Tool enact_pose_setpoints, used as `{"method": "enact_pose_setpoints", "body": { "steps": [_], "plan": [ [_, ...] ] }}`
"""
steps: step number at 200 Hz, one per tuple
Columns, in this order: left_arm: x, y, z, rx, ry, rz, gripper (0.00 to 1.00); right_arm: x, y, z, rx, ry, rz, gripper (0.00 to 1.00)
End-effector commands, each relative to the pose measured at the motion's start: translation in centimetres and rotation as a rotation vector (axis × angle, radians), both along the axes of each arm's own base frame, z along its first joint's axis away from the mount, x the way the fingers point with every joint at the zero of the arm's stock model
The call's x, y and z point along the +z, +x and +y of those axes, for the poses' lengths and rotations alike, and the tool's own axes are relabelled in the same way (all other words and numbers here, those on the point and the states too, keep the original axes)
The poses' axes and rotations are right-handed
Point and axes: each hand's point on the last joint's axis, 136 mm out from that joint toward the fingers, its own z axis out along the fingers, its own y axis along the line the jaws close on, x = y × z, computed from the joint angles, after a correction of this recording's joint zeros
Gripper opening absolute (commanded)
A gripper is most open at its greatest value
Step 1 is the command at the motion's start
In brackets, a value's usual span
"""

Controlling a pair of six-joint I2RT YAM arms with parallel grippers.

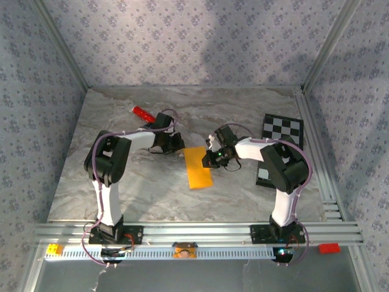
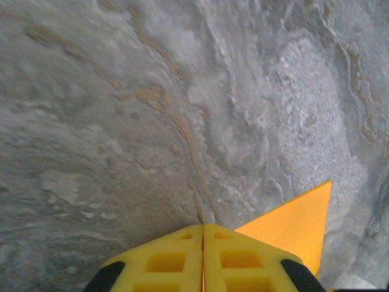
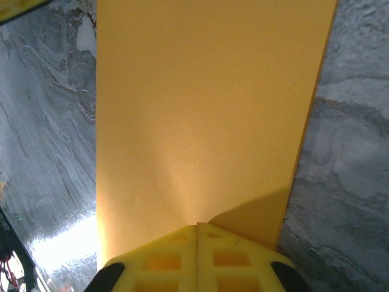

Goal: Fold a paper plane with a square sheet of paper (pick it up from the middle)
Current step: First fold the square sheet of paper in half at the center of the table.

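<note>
The square sheet of paper (image 1: pixel 199 166) lies mid-table as a creased rectangle. Its long axis runs near to far, with the far end tipped slightly left. The right gripper (image 3: pixel 197 234) is the closer one, fingers clenched on nothing, over the sheet's right edge and seemingly touching it. The left gripper (image 2: pixel 203 234), likewise clenched and empty, sits just off the far-left corner, with the paper to its right.
</note>
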Motion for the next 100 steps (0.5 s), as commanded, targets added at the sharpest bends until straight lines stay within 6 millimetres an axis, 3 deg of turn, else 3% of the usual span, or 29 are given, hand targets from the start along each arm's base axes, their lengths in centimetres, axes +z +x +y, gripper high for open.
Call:
{"method": "enact_pose_setpoints", "body": {
  "steps": [1,29,68,100],
  "plan": [
    [-1.5,1.4,2.8,0.088,0.112,0.011,0.08,-5.5,-4.0,-4.9,-0.025,-0.238,0.158,0.00],
    [0.3,1.4,1.5,0.049,0.120,-0.026,0.08,-5.5,-4.0,-5.0,-0.029,-0.238,0.157,0.00],
    [4.7,1.0,0.5,0.025,0.156,-0.124,0.11,-5.4,-3.9,-5.0,-0.040,-0.238,0.152,0.00],
    [6.3,-1.4,-1.7,-0.042,0.094,-0.161,0.12,-5.4,-3.8,-5.1,-0.046,-0.239,0.147,0.00]
  ]
}}
